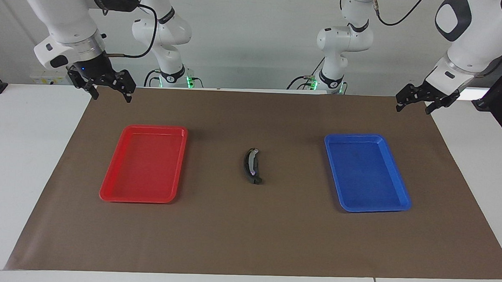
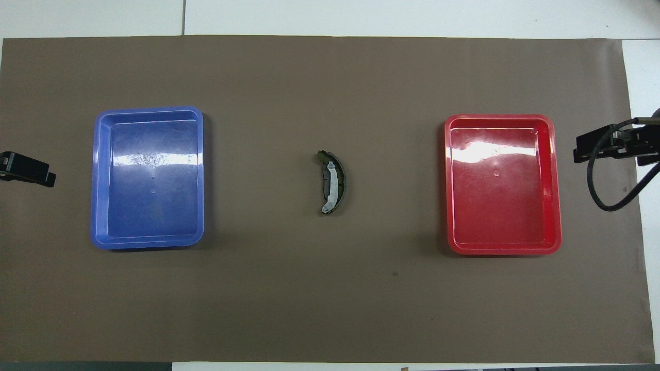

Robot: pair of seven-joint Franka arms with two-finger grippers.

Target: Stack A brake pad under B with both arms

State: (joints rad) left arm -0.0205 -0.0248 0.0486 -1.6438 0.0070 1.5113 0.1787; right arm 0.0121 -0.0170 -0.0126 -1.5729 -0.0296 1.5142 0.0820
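Note:
B (image 1: 250, 166) (image 2: 340, 178), a black crescent with a pale silver strip along it, lies at the middle of the brown mat between the two trays. A small dark-grey piece, the A brake pad (image 2: 325, 183), shows at the crescent's inner curve, pressed against it and partly covered by it. My right gripper (image 1: 110, 95) hangs open and holds nothing, over the middle part of the mat's edge at the right arm's end. My left gripper (image 1: 413, 108) is also open and holds nothing, over the middle of the mat's edge at the left arm's end. Both are well away from the pads.
A red tray (image 1: 107, 190) (image 2: 554, 180) lies toward the right arm's end and a blue tray (image 1: 403, 196) (image 2: 98, 180) toward the left arm's end. Neither tray has anything in it. The brown mat (image 1: 247, 241) covers most of the white table.

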